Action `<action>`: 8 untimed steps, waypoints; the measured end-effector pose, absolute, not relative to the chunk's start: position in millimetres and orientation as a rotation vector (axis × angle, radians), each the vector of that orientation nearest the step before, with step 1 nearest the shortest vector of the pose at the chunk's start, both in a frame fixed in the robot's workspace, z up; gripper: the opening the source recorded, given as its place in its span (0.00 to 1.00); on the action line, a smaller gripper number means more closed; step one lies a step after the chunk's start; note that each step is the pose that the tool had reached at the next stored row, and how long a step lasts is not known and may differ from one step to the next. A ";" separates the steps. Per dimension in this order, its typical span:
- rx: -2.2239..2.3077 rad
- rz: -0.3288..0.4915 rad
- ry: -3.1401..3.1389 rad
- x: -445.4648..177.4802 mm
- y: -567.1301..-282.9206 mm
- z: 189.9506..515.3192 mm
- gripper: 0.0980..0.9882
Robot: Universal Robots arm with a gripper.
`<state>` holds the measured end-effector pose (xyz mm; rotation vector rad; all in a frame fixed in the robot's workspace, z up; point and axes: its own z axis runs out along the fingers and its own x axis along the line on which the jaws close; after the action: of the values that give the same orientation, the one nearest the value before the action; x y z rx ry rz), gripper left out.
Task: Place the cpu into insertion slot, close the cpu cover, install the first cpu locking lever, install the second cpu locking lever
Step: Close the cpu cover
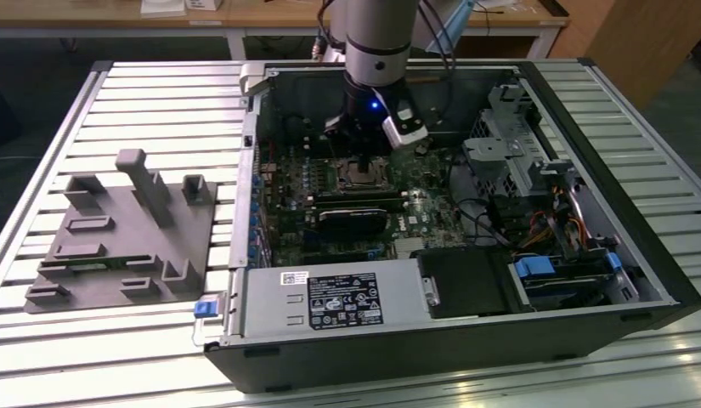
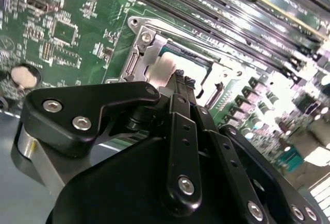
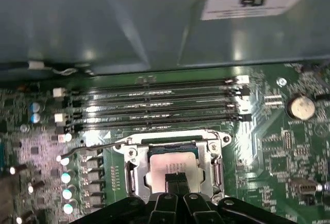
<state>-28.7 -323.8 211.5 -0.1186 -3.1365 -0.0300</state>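
Inside the window of the cpu cover [image 3: 206, 152], the cpu [image 3: 172, 161] lies with its dull grey top upward; the cover seems to lie flat around it, as far as the first wrist view shows. Directly above the cover hangs the gripper [image 3: 178, 178]; its two black fingers [image 3: 171, 180] are pressed together with nothing between them, and the tips stand over the near edge of the chip; whether they touch it, I cannot tell. Just beside the cover a thin wire lever [image 3: 95, 148] runs outward from one corner. Near the cover on another side lie four long memory slots [image 3: 160, 103]; a round coin battery [image 3: 301, 106] sits well apart from the cover. Around all this stands the open computer case [image 1: 441, 357]; far from the cover, toward the exterior view's left, a grey fixture [image 1: 118, 238] rests on the slatted table [image 1: 55, 340].
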 end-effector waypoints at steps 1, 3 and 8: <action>-0.092 -0.031 -3.138 -28.7 -323.8 211.3 0.01; -0.047 -0.033 -3.139 -28.8 -323.8 211.1 0.01; -0.035 -0.050 -3.139 -29.0 -323.9 211.0 0.01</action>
<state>-29.0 -323.9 211.0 -0.0351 -3.1391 -0.0499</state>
